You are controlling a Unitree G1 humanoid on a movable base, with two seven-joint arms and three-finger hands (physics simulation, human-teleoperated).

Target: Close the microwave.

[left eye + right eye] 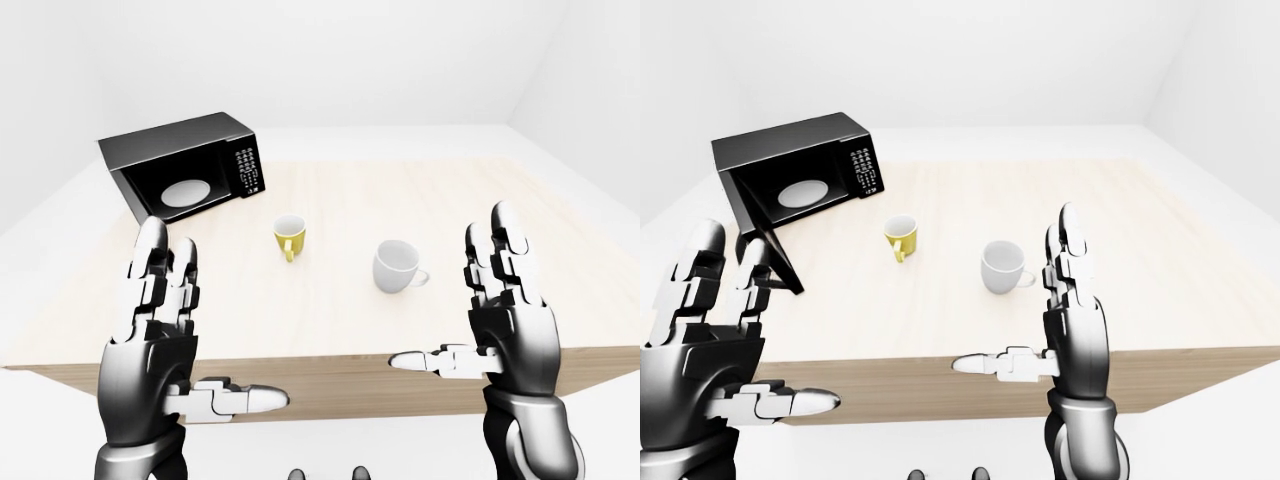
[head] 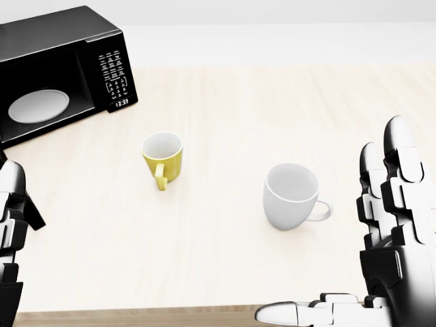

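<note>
Gaping boxy black microwave point(image 2: 58, 75) on pale wood table point(image 1: 420, 200), door seemingly open, both hands' fingers point(image 1: 150, 262) splayed.

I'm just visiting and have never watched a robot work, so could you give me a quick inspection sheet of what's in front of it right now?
Surface: pale wooden table, lit evenly.
Job's things: black microwave at the table's top left in the left-eye view, door swung open, white turntable plate showing inside.
Clutter: yellow mug near the middle, white mug to its right; both upright, apart from each other.
Robot hands: left robot hand and right robot hand raised over the table's near edge, fingers spread, holding nothing, touching nothing.
Cables: nothing seen.
Surroundings: plain white walls and floor.
</note>
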